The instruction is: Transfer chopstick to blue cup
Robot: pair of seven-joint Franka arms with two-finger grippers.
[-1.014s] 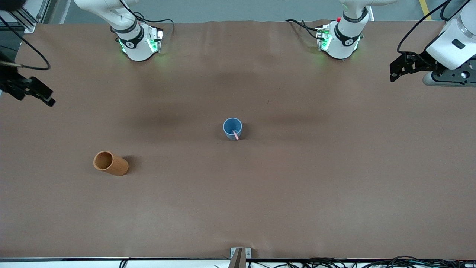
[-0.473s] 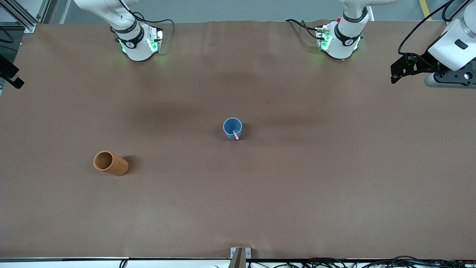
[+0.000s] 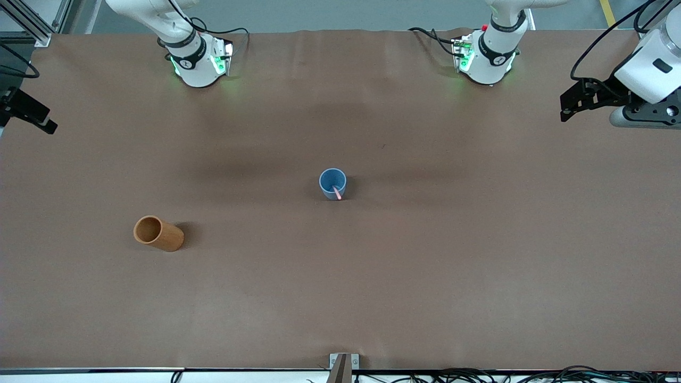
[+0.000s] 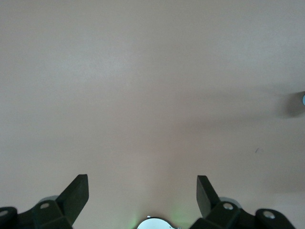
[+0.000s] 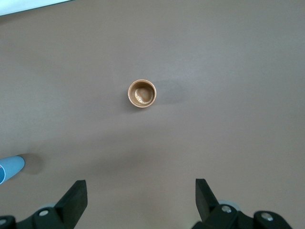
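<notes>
The blue cup (image 3: 332, 182) stands upright in the middle of the table. The pale pink chopstick (image 3: 337, 192) stands in it and leans on the rim nearest the front camera. My left gripper (image 3: 565, 109) hangs open and empty over the left arm's end of the table; in its wrist view (image 4: 143, 193) the jaws stand wide apart over bare table. My right gripper (image 3: 45, 123) is at the right arm's end of the table, open and empty in its wrist view (image 5: 141, 195). The blue cup's edge shows there too (image 5: 10, 168).
An orange-brown cylindrical cup (image 3: 158, 233) stands toward the right arm's end, nearer to the front camera than the blue cup; it shows empty in the right wrist view (image 5: 142, 93). A small metal bracket (image 3: 343, 362) sits at the table's front edge.
My right gripper has drawn back toward the table's edge at the right arm's end. My left gripper has stayed almost still. The cups and the chopstick have not moved.
</notes>
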